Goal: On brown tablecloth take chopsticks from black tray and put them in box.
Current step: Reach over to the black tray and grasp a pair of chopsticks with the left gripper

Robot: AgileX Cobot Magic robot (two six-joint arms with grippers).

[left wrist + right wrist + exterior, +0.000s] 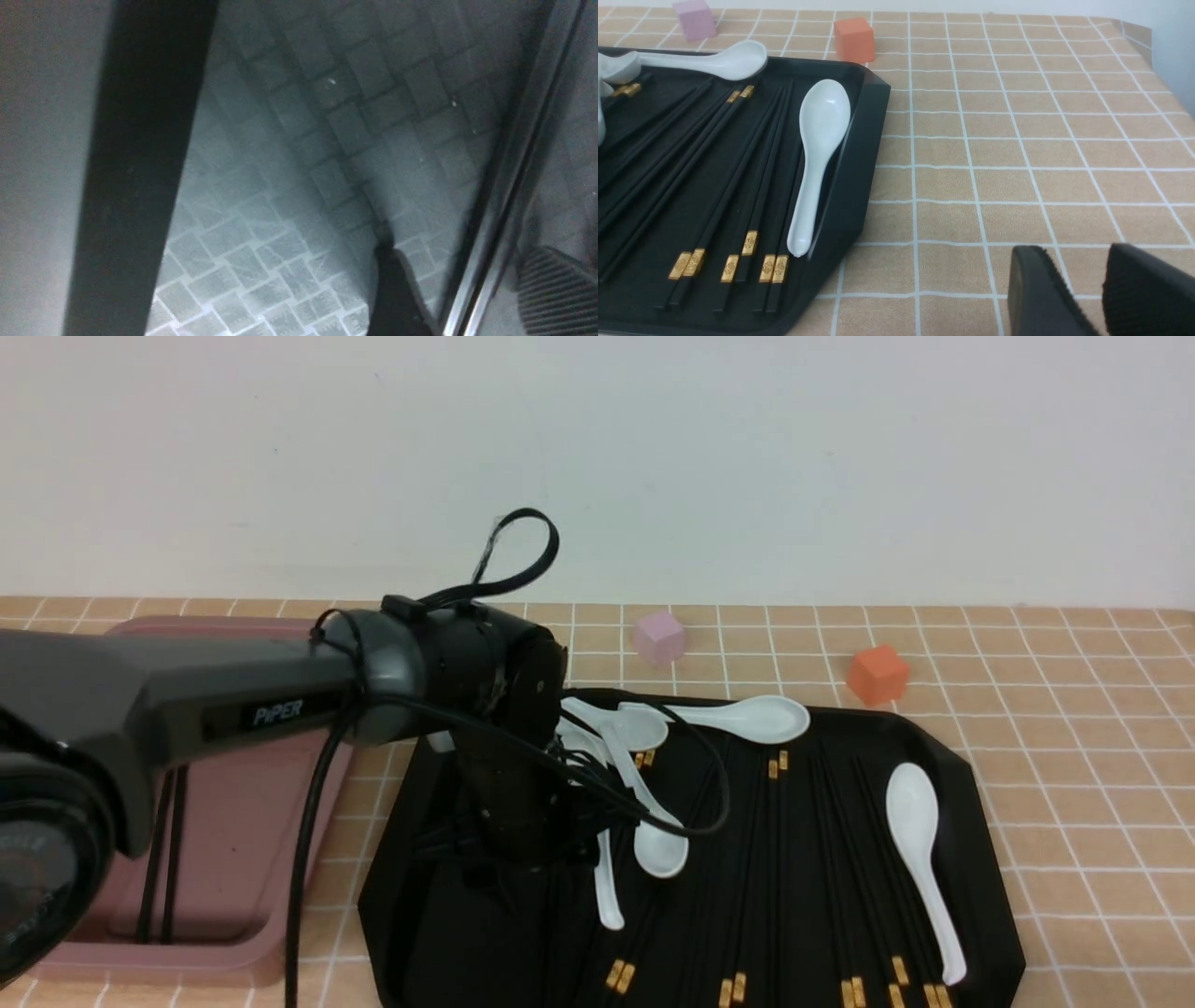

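- The left arm (280, 709) stretches across the box (168, 961) and hangs low over the left part of the black tray (980, 821), blocking both from above.
- White spoons (653, 845) crisscross beside its wrist, and a lone spoon (910, 812) lies along the tray's right edge.
- Between them the chopsticks (831, 831) lie uncovered.
- Right of the tray, the brown tablecloth (1074, 756) on the bench offers open room.
- A pink cube (659, 637) and an orange cube (878, 674) stand just past the tray's far edge.

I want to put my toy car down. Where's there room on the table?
Best spot: the bare brown tablecloth right of the black tray, nearer than the orange cube. The tray is crowded with spoons, chopsticks and the left arm above it. The box fills the left side.
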